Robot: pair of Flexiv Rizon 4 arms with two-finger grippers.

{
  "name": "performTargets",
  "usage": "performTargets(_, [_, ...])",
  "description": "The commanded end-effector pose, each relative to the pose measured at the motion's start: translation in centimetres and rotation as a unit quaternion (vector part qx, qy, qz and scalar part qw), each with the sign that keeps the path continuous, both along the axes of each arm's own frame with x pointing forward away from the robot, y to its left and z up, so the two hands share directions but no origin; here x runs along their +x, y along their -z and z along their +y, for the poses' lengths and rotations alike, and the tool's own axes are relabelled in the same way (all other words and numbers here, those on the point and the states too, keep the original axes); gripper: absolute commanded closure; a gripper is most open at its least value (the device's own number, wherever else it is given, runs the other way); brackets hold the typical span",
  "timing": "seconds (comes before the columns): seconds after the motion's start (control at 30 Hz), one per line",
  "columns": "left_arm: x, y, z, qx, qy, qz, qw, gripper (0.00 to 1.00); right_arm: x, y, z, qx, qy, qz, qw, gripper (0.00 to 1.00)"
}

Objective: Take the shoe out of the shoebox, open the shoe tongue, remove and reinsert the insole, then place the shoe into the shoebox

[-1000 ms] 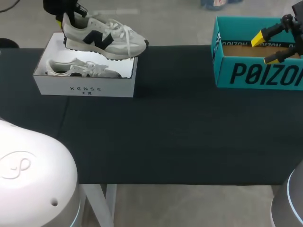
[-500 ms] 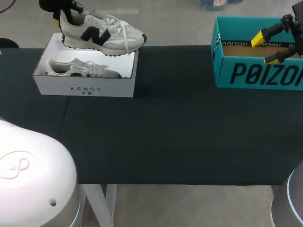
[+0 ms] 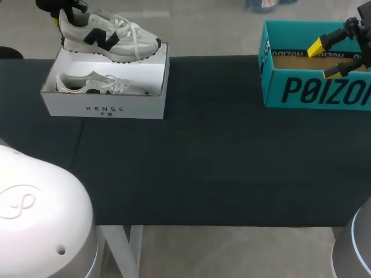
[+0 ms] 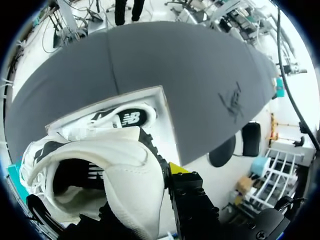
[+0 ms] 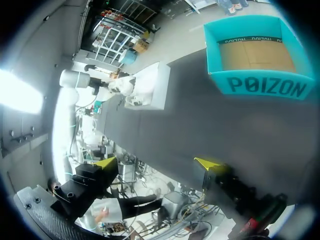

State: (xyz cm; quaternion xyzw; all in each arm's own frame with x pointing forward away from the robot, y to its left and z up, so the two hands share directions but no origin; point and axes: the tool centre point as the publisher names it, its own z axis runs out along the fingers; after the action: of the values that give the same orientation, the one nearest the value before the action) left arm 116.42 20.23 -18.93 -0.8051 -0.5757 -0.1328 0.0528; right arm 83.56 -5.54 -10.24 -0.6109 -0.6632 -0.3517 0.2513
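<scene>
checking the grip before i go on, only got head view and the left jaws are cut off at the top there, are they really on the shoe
observer: looks so. The left wrist view shows one yellow fingertip against the outside of the shoe at its heel; the other finger is hidden by the shoe.
operator: ok and is the teal box empty, i only see part of the inside
observer: the right wrist view shows the whole floor of the teal box: bare brown cardboard.

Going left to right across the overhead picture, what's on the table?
First the white shoebox, with a shoe held just above it → bare dark table → teal box, with the right gripper open over its right part.
</scene>
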Motion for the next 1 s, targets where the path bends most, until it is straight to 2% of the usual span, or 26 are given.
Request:
performTargets(0.03, [2.9,1.1,0.8,0.003,0.001,-0.011,1.0,1.0,0.2,0.0,0.0,-0.001,-0.001,0.001,1.0,0.0])
performTargets(0.23, [5.6,2.9,2.1,0.026,-0.002,-0.043,0.999,1.0,0.2,0.0,0.0,-0.001,-0.001,0.001,1.0,0.0])
performTargets(0.43, [7.4,5.6,2.5,0.016,-0.013,-0.063,0.998,1.0,0.2,0.0,0.0,-0.001,-0.001,0.001,1.0,0.0])
performTargets(0.77, [7.7,9.7,1.8,0.012,-0.029,-0.082,0.996,1.0,0.2,0.0,0.0,-0.001,-0.001,0.001,1.0,0.0])
performTargets(1.0, [7.9,12.6,1.7,0.013,-0.028,-0.056,0.998,1.0,0.2,0.0,0.0,-0.001,-0.001,0.001,1.0,0.0])
